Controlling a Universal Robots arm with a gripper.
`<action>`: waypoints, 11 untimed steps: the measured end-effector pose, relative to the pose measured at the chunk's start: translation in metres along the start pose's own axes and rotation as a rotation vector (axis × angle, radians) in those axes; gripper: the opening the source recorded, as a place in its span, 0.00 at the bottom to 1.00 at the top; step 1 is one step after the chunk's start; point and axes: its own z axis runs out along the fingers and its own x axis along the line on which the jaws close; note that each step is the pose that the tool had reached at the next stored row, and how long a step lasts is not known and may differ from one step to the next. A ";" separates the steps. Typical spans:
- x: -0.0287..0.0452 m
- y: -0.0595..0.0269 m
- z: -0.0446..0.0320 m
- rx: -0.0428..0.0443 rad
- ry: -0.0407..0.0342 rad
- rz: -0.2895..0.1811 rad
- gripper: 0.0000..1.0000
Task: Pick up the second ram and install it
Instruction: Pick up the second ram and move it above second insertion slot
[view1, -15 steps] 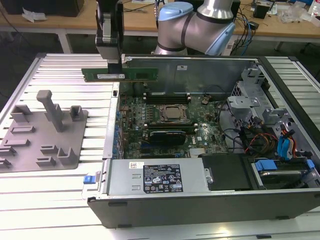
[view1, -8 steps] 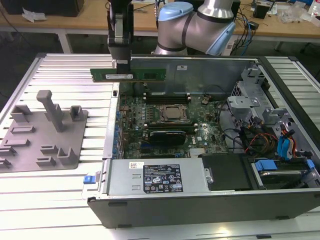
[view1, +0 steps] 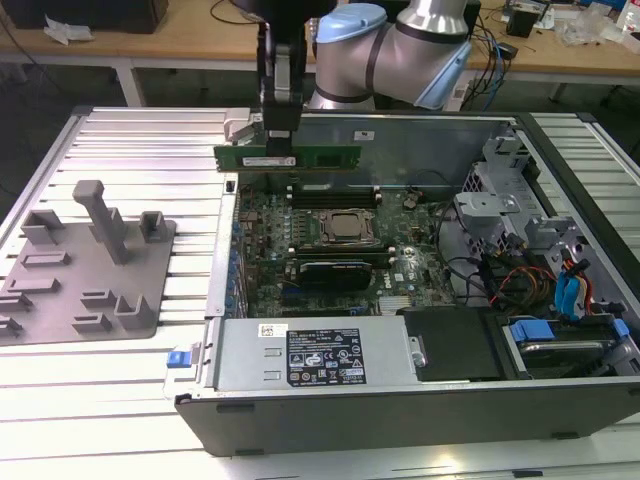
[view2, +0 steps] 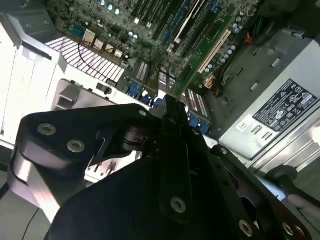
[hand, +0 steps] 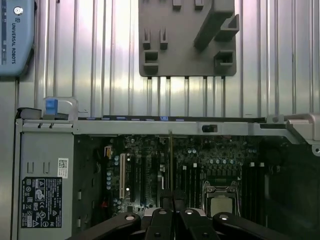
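Above the open computer case (view1: 400, 410), toward twelve o'clock of the motherboard (view1: 262, 225) in the exterior view, I am holding the second ram (view1: 325, 157) clear of the board. My end effector (view1: 278, 150) is clamping the green stick from above, nearer its nine o'clock end, with its long edge lying level and its white label showing just beneath my grip. The CPU socket (view1: 348, 228) is sitting at six o'clock of the ram, with a black expansion card (view1: 335, 272) beyond it. At nine o'clock of the case, a grey fixture tray (view1: 60, 300) is resting on the ribbed surface (view1: 110, 400). In the first wrist view the stick is showing edge-on over the slots.
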 end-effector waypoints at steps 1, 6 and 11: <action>-0.0002 -0.0033 0.0010 -0.0011 0.0000 0.000 0.09; -0.0015 -0.0164 0.0059 -0.0044 -0.0001 0.000 0.09; -0.0027 -0.0423 0.0152 -0.0088 -0.0003 0.000 0.09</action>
